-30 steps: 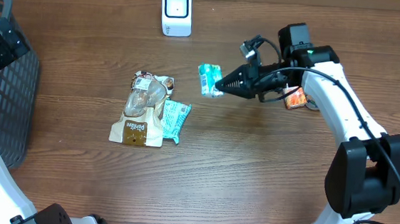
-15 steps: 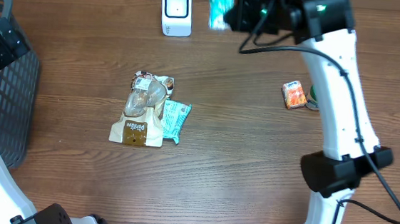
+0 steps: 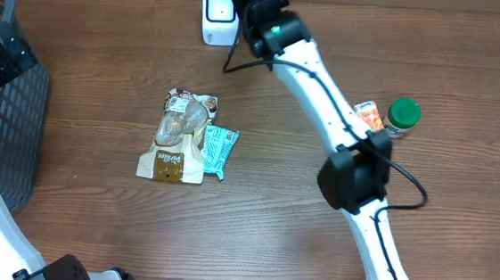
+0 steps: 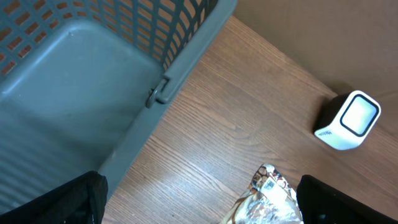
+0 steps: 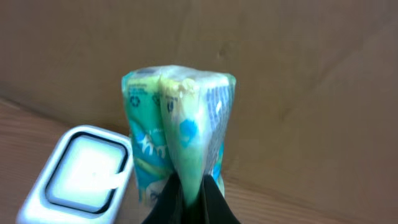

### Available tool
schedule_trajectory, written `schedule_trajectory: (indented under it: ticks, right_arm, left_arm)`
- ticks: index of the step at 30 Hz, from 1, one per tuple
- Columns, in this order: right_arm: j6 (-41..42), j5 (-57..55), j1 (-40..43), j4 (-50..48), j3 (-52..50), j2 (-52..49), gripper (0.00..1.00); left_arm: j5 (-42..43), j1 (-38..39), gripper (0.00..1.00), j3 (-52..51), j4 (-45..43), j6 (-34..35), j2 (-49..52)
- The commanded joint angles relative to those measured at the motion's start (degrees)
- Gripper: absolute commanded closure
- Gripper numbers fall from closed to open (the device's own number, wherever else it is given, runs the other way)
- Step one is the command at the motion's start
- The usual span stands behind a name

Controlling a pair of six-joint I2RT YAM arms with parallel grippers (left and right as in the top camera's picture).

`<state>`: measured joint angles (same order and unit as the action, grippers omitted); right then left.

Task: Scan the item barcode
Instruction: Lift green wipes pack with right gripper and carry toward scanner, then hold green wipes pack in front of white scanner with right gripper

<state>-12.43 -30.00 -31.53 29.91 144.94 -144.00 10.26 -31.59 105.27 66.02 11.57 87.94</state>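
- From above: the right arm reaches far across the brown table to the back edge. Its end sits right beside one white scanner. The gripper tips and what they hold are hidden by the arm here.
- Three snack packs lie together in the middle of the table: a brown bag with the word "Ponitee" or something like it, a shiny clear bag and a teal packet. They touch one another.
- Out to the right stand one orange packet and one jar with a green lid, just beside each other.
- One grey basket sits at the left edge.
- Left wrist view: the left gripper is spread wide with nothing in it. Its two dark fingers show at the bottom corners. It hangs over the basket's rim, with the scanner far off and a shiny bag below.
- Right wrist view: the right gripper is pinched tight on the bottom of a green pouch. The pouch stands upright, long side up and down, its thin sealed edge facing the camera. A recycling mark shows on it; the other print is too blurry to read. It is just to the right of the scanner's white window.
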Motion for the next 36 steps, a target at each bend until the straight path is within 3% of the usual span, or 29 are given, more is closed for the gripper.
schedule_trajectory:
  ticks: [1, 4, 11, 25, 32, 36]
  right_arm:
    - [-13.51, -5.31, -0.15, -6.62, 0.59, -3.54, 0.96]
    - [-19.58, -4.26, -0.35, -11.65, 0.57, -6.62, 0.96]
    - [-27.15, 3.13, -0.63, -12.72, 0.55, -9.46, 0.96]
    - [-27.36, 7.78, -0.87, -13.22, -1.88, -10.19, 0.96]
    - [-38.45, 6.73, -0.94, -14.36, -4.28, -10.43, 0.96]
    - [-38.66, 6.73, -0.94, -15.10, -4.28, -10.43, 0.96]
  left_arm:
    - [-0.17, 0.11, 0.01, 0.20, -0.20, -1.11, -0.20]
    - [-0.17, 0.11, 0.00, 0.20, -0.20, -1.11, -0.20]
    - [-0.17, 0.11, 0.01, 0.20, -0.20, -1.11, -0.20]
    - [-0.17, 0.11, 0.00, 0.20, -0.20, -1.11, -0.20]
    - [-0.17, 0.11, 0.01, 0.20, -0.20, -1.11, -0.20]
    - [-0.17, 0.11, 0.00, 0.20, -0.20, -1.11, -0.20]
